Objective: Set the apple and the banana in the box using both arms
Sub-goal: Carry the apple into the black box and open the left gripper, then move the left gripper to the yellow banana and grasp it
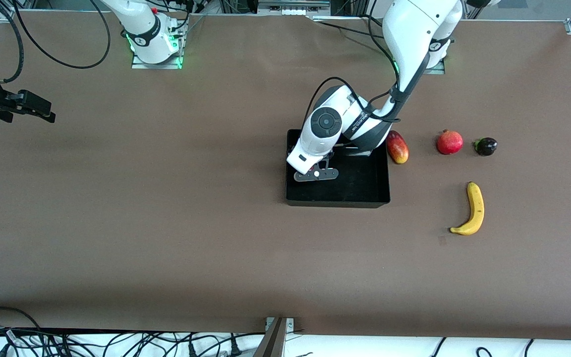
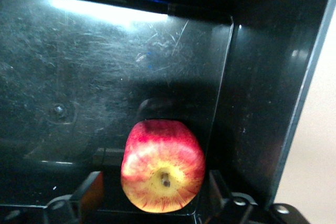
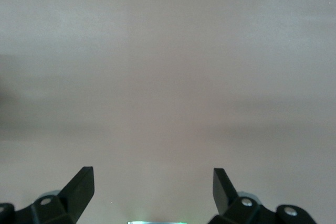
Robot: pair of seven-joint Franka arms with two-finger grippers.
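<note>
The red-and-yellow apple (image 2: 163, 167) rests on the floor of the black box (image 1: 337, 202), stem dimple facing the left wrist camera. My left gripper (image 2: 154, 184) is down inside the box, open, with one finger on either side of the apple and small gaps between. In the front view the left hand (image 1: 316, 173) covers the apple. The yellow banana (image 1: 473, 210) lies on the table outside the box, toward the left arm's end and nearer the front camera. My right gripper (image 1: 37, 110) waits open over bare table at the right arm's end, fingers (image 3: 81, 184) spread wide.
A red-yellow mango (image 1: 397, 147) lies right beside the box wall. A red pomegranate (image 1: 449, 142) and a small dark fruit (image 1: 485, 146) sit in a row past it toward the left arm's end. Brown tabletop surrounds them.
</note>
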